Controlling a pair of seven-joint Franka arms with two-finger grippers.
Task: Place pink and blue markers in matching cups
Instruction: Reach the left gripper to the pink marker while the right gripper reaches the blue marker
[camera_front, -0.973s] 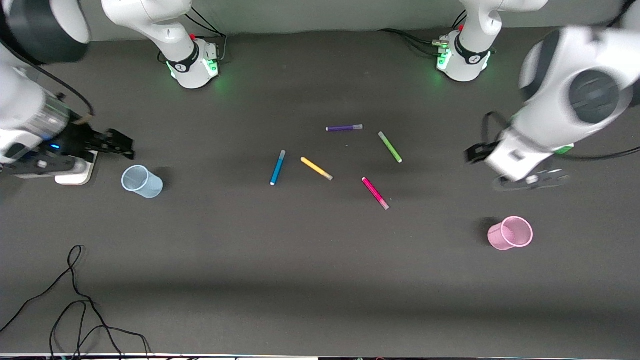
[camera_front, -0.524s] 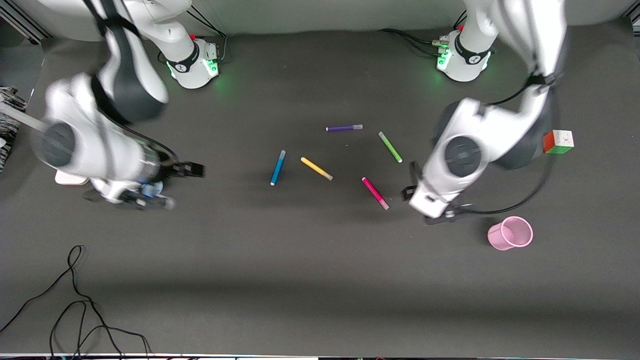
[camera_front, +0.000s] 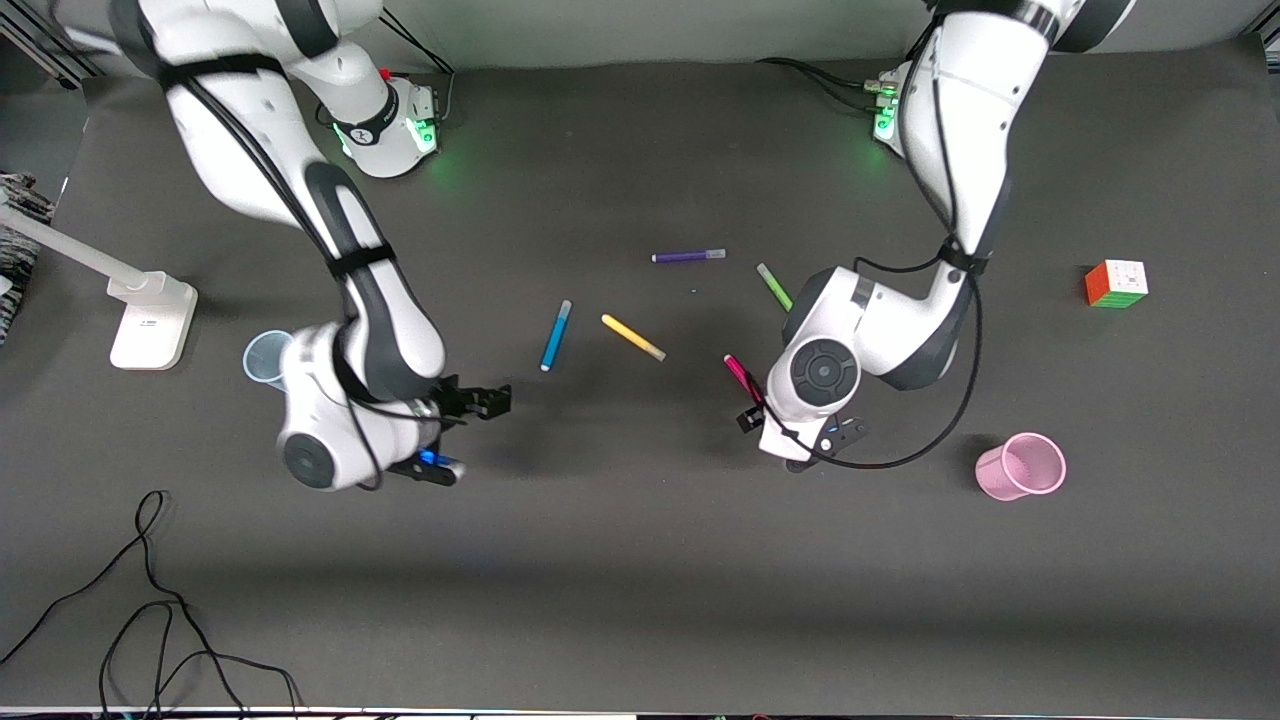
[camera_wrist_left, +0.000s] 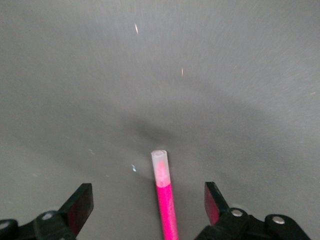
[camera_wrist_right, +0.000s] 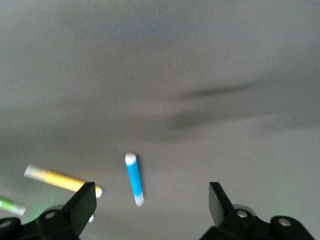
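**Hovering over the markers, both claws spread wide**

Hanging low over the pink marker (camera_wrist_left: 165, 197), left gripper (camera_wrist_left: 149, 210) with fingers (camera_wrist_left: 80, 206) spread well apart, marker lying on the table between them, untouched, pale cap end showing past the fingertips. Seen from the front, left gripper (camera_front: 768, 425) hidden mostly under its own wrist, forearm bent down from a base at the table's top edge, covering the nearer end of the pink marker (camera_front: 741, 373) and part of the green marker (camera_front: 773, 285).

Reaching out over bare table, right gripper (camera_front: 478, 402) nearer the front camera than the blue marker (camera_front: 555, 335); fingers (camera_wrist_right: 82, 201) likewise wide apart, holding nothing, blue marker (camera_wrist_right: 134, 179) lying flat between them farther off, yellow marker (camera_wrist_right: 61, 180) beside it.

Standing upright, blue cup (camera_front: 263, 357) partly hidden by the right arm; pink cup (camera_front: 1020, 466) toward the left arm's end. Lying farthest back, purple marker (camera_front: 688, 256).

No readable writing anywhere.
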